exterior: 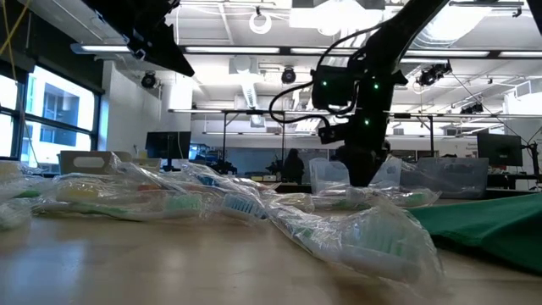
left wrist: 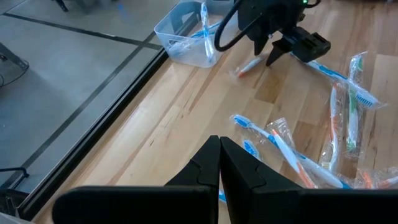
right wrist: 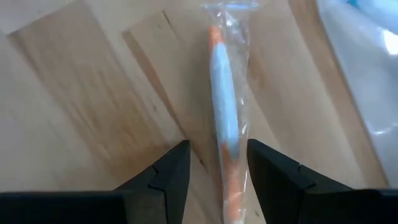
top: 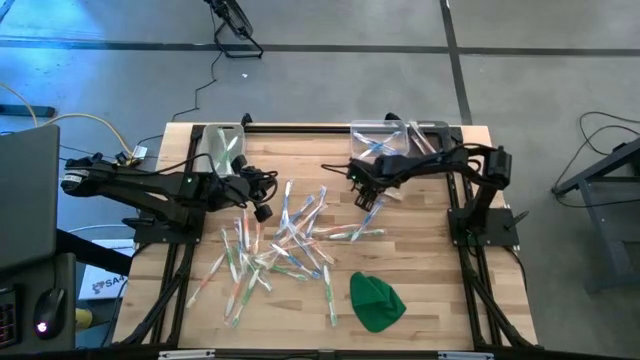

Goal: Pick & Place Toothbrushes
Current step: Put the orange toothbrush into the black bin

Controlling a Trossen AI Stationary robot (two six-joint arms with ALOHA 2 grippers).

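Note:
Many wrapped toothbrushes (top: 285, 245) lie scattered flat across the middle of the wooden table. One orange and white toothbrush (right wrist: 225, 118) in a clear wrapper lies apart at the far right, also seen in the left wrist view (left wrist: 249, 65). My right gripper (right wrist: 217, 163) points down over it and is open, one finger on each side of its handle, with a gap on both sides. Over the table's left half, my left gripper (left wrist: 219, 155) hangs above the wood, shut and empty, beside the pile (top: 262, 212).
Three clear plastic bins stand at the far edge, one at the left (top: 222, 145) and two at the right (top: 400, 140) with a few toothbrushes inside. A green cloth lump (top: 376, 300) lies near the front right. Bare wood shows at the table's left and right sides.

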